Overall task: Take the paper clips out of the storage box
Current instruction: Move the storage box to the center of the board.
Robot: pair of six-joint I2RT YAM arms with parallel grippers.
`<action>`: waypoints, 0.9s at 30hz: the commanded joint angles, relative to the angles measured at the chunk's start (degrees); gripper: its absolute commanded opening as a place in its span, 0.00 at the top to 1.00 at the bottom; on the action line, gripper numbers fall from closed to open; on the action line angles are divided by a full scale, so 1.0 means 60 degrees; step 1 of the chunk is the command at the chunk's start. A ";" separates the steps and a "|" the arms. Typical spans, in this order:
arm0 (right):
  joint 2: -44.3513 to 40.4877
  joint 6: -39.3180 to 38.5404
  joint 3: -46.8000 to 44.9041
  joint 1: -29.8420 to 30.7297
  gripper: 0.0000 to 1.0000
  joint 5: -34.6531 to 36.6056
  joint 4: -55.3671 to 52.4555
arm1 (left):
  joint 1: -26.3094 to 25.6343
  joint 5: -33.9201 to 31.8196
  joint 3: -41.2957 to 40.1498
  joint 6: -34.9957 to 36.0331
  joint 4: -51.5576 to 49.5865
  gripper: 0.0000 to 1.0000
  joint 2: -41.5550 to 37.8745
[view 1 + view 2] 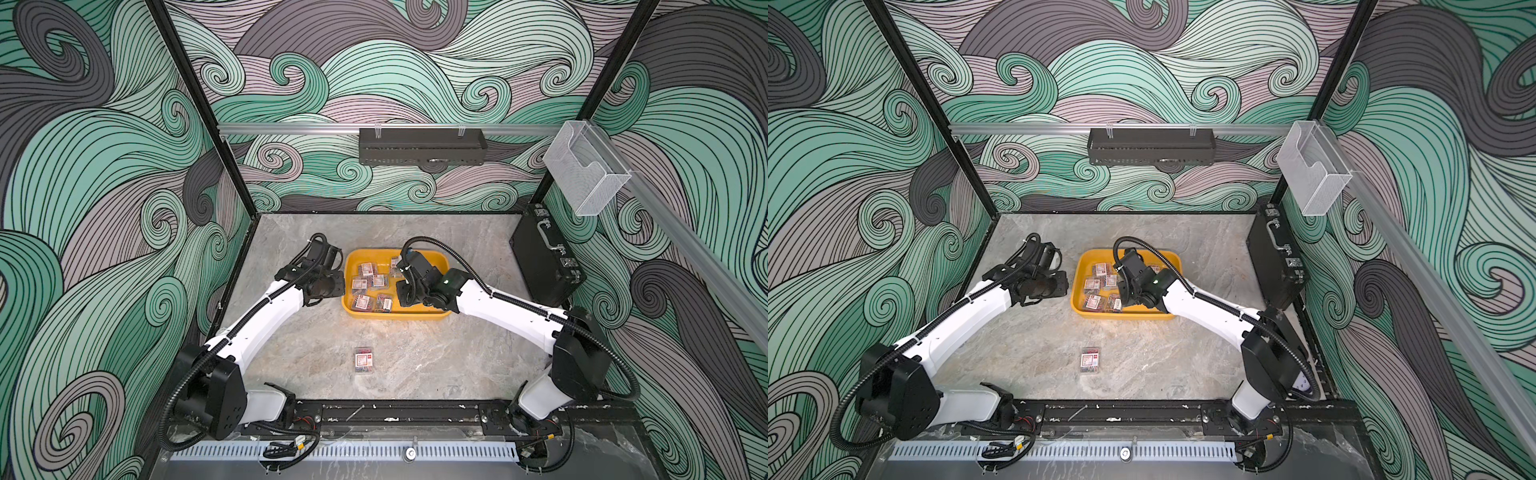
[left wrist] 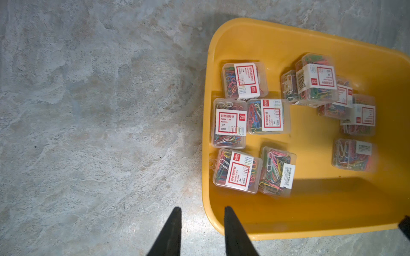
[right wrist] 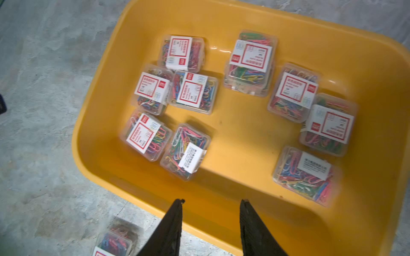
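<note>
A yellow tray (image 1: 395, 315) is seen on a grey stone-look table (image 1: 457, 353), between two white and black arms. Clip boxes (image 3: 192, 92), small and clear with red-and-white labels, are scattered across the tray's floor. Nine can be counted in the right wrist view, five bunched toward the tray's left end and four toward its right. In the left wrist view one of them appears tilted on top of another. The left gripper (image 2: 200, 209) is held above bare table just outside the tray's left end, its fingers spread with nothing between them; the clip boxes lie ahead of it, past the rim. The right gripper (image 3: 211, 200) is poised over the tray's near wall, its fingers likewise parted and empty; the nearest box (image 3: 185, 153) lies with a white label up just beyond the tips. One loose box (image 1: 364, 360) is seen on the table outside the tray, nearer the arm bases and well apart from both grippers. A black case (image 1: 544, 257) is stood on edge by the right wall, a clear bin (image 1: 586, 170) is hung on a rail above it, and a black basket (image 1: 422, 146) is mounted on the back wall. The walls are covered in green, lilac and grey wave swirls.
</note>
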 commanded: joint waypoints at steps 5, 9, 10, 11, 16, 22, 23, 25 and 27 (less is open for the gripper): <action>-0.0290 -0.0480 -0.0292 -0.0605 0.54 0.0273 -0.0396 | 0.0075 0.0303 0.0269 -0.0090 0.0341 0.71 0.0925; -0.0352 -0.0516 -0.0441 -0.0710 0.53 0.0286 -0.0395 | 0.0064 0.0300 0.0329 -0.0031 0.0462 0.72 0.1450; -0.0358 -0.0523 -0.0470 -0.0737 0.53 0.0281 -0.0396 | 0.0064 0.0244 0.0369 -0.0007 0.0460 0.72 0.1578; -0.0385 -0.0524 -0.0505 -0.0765 0.52 0.0271 -0.0398 | 0.0064 0.0156 0.0423 0.0031 0.0454 0.73 0.1716; -0.0540 -0.0537 -0.0699 -0.0898 0.52 0.0264 -0.0396 | 0.0064 -0.0070 0.0779 0.0161 0.0321 0.77 0.2259; -0.0623 -0.0568 -0.0778 -0.1021 0.52 0.0275 -0.0452 | 0.0064 -0.0205 0.1066 0.0126 0.0366 0.82 0.2689; -0.0638 -0.0581 -0.0773 -0.1051 0.51 0.0279 -0.0468 | 0.0075 -0.0219 0.1117 0.0123 0.0359 0.83 0.2765; -0.0664 -0.0594 -0.0799 -0.1100 0.51 0.0286 -0.0503 | 0.0075 -0.0254 0.1228 0.0087 0.0334 0.84 0.2920; -0.0690 -0.0603 -0.0815 -0.1142 0.51 0.0286 -0.0512 | 0.0065 -0.0315 0.1292 0.0072 0.0336 0.86 0.3038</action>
